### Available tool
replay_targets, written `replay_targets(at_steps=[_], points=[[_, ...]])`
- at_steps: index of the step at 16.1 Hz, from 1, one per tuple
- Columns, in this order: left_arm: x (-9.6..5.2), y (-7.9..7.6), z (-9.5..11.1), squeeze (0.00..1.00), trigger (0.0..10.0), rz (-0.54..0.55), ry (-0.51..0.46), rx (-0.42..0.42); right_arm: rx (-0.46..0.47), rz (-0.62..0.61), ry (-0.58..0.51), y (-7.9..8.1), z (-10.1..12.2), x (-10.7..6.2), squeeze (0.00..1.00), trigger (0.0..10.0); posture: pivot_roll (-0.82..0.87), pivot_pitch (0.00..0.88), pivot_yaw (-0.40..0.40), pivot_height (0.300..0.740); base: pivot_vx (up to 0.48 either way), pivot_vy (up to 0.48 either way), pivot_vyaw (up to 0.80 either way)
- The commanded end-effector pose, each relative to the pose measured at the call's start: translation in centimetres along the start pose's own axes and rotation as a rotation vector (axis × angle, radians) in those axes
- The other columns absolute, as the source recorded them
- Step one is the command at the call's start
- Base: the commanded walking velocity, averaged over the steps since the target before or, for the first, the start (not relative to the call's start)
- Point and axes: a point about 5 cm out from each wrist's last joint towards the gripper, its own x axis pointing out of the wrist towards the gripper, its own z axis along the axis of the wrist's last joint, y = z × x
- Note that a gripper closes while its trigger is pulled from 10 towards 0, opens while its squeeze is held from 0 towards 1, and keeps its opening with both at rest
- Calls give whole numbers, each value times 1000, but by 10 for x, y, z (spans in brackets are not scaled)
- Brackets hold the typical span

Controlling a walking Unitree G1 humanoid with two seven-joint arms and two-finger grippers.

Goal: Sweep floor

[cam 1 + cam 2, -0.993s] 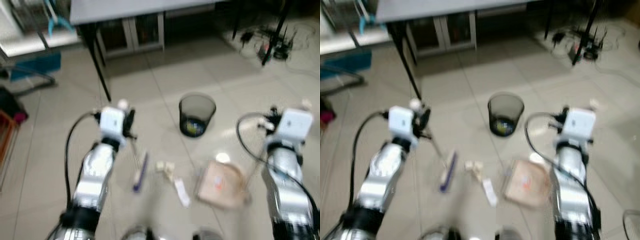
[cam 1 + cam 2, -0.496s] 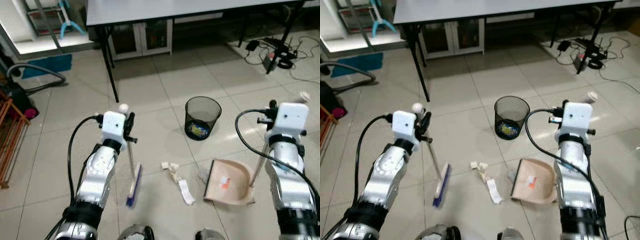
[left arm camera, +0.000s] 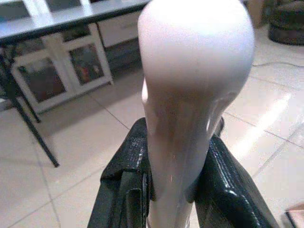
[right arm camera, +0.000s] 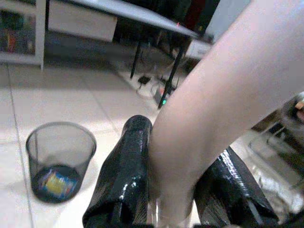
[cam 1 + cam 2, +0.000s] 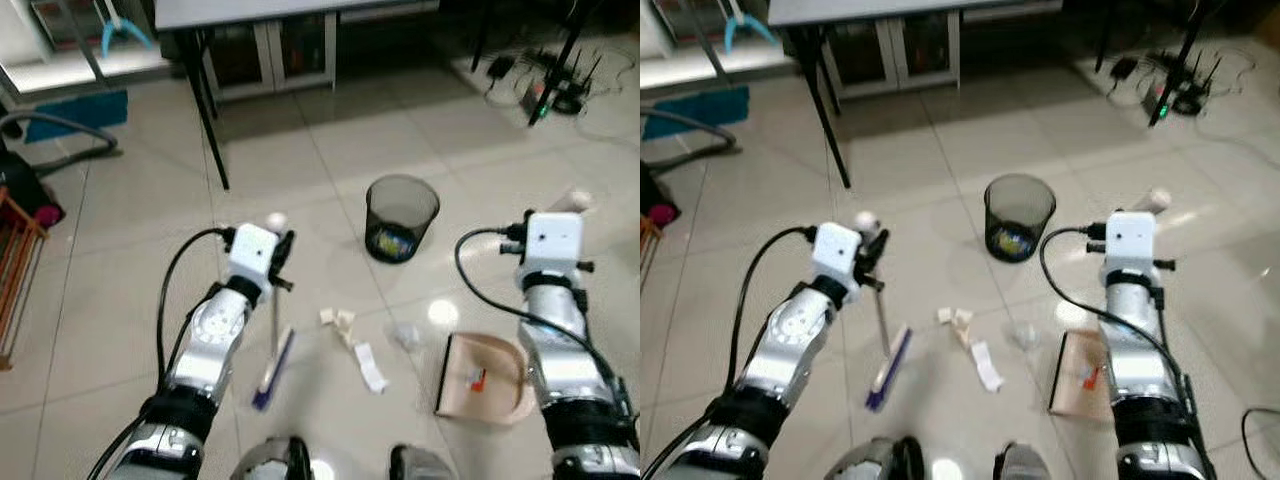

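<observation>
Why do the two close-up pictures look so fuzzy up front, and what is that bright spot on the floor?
Left wrist view: the broom handle sits so near the lens that it blurs, while the table behind is sharper. Right wrist view: the dustpan handle is likewise a soft pale blur, yet the bin is clearer. Left eye view: the glossy tiles reflect a lamp as glare beside the dustpan.

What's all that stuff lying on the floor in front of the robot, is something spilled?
Yes, litter: small pale scraps, a white paper strip and a crumpled clear bit lie on the tiles, between the broom and dustpan, not in the mesh bin.
</observation>
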Motion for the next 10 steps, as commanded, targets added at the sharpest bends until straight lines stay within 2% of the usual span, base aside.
replay_targets(at_steps=[1, 2, 5, 8, 10], points=[[4, 2, 9, 0, 10000, -22, -50, 24, 17, -5, -56, 4, 11, 5, 0, 10000, -4, 216, 91, 740, 0, 0, 0], [7, -1, 8, 0, 10000, -45, -49, 34, 24, 5, -62, 13, 13, 8, 0, 10000, 14, 251, 105, 740, 0, 0, 0], [14, -10, 9, 0, 10000, -75, -52, 31, 52, 34, -48, 36, 12, 11, 0, 10000, 28, 262, 102, 740, 0, 0, 0], [16, -16, 10, 0, 10000, -103, -55, 19, 60, 106, -50, 61, 13, 4, 0, 10000, 35, 269, 101, 740, 0, 0, 0], [18, -23, 9, 0, 10000, -134, -47, 18, 32, 191, -66, 85, 13, -4, 0, 10000, 50, 281, 105, 740, 0, 0, 0]])
